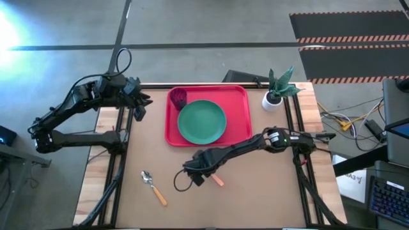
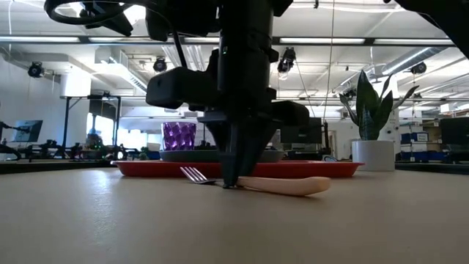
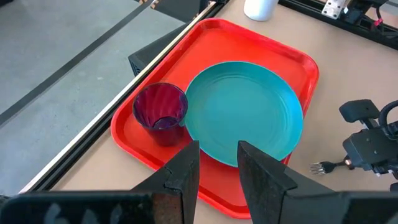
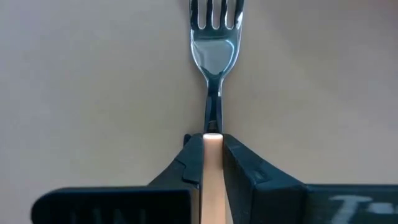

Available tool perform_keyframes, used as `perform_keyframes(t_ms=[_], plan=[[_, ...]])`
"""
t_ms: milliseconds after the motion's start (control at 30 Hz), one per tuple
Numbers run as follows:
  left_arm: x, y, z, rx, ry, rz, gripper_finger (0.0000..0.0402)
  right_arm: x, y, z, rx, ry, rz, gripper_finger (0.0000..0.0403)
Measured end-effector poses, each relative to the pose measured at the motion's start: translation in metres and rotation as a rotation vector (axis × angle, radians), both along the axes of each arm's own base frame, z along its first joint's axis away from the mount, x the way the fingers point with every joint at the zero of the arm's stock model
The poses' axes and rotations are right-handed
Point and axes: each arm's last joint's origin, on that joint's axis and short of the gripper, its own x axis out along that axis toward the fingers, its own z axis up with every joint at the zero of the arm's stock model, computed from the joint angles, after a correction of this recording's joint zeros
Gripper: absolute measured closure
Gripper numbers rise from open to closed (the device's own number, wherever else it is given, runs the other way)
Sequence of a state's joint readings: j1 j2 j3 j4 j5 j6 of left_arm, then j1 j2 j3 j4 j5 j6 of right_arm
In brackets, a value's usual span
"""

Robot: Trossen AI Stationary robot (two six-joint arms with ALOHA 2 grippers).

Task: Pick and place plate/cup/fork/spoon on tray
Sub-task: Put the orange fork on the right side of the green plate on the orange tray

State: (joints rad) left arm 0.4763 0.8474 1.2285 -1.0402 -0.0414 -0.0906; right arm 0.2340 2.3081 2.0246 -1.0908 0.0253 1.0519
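The right end effector point(image 1: 203, 174) is reaching down to the desk point(image 1: 255, 198) just in front of the red tray point(image 1: 239, 102), and its two fingers are pinching the fork point(image 4: 214, 56) at the top of its light orange handle, where the metal neck begins. In the right wrist view the fingers are pressing against both sides of the handle with no gap showing, while the silver tines are pointing away from the wrist. In the low view the fork point(image 2: 278, 183) is lying flat on the desk, tines to one side of the fingers and handle to the other.

The teal-green plate point(image 1: 202, 121) is sitting in the middle of the tray, and the dark purple cup point(image 1: 177, 98) is standing upright in the tray's far left corner, just beside the plate. The spoon point(image 1: 153, 187) is lying on the desk near the front left, well apart from the tray and the fork.

The left end effector point(image 3: 214, 171) is hanging beside the tray's left edge, its fingers parted with a clear gap and holding nothing. A white pot with a green plant point(image 1: 277, 91) is standing on the desk just off the tray's far right corner.
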Motion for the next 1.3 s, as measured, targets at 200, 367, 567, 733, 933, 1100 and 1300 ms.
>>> perform_keyframes(t_ms=[200, 367, 567, 733, 933, 1100, 1300], plan=[[0.0, 0.0, 0.0, 0.0, 0.0, -0.001, 0.0311, 0.007, 0.005, 0.023, -0.036, -0.093, -0.051, 0.0381], [0.0, 0.0, 0.0, 0.0, 0.001, -0.001, 0.0311, 0.007, 0.007, 0.069, -0.102, -0.215, -0.07, 0.0382], [0.0, 0.0, 0.0, 0.0, 0.001, -0.001, 0.0311, -0.011, -0.006, 0.112, -0.29, -0.205, -0.134, 0.0382], [0.0, 0.0, 0.0, 0.0, 0.001, -0.001, 0.0311, -0.027, -0.034, 0.136, -0.412, -0.149, -0.251, 0.0382], [0.0, 0.0, 0.0, 0.0, 0.0, 0.0, 0.0311, -0.031, -0.065, 0.14, -0.467, -0.106, -0.358, 0.0382], [0.0, 0.0, 0.0, 0.0, 0.0, 0.0, 0.0311, -0.029, -0.093, 0.138, -0.485, -0.069, -0.364, 0.0382], [-0.001, -0.001, 0.001, 0.002, -0.004, -0.001, 0.0311, -0.037, -0.125, 0.144, -0.496, -0.032, -0.364, 0.0382]])
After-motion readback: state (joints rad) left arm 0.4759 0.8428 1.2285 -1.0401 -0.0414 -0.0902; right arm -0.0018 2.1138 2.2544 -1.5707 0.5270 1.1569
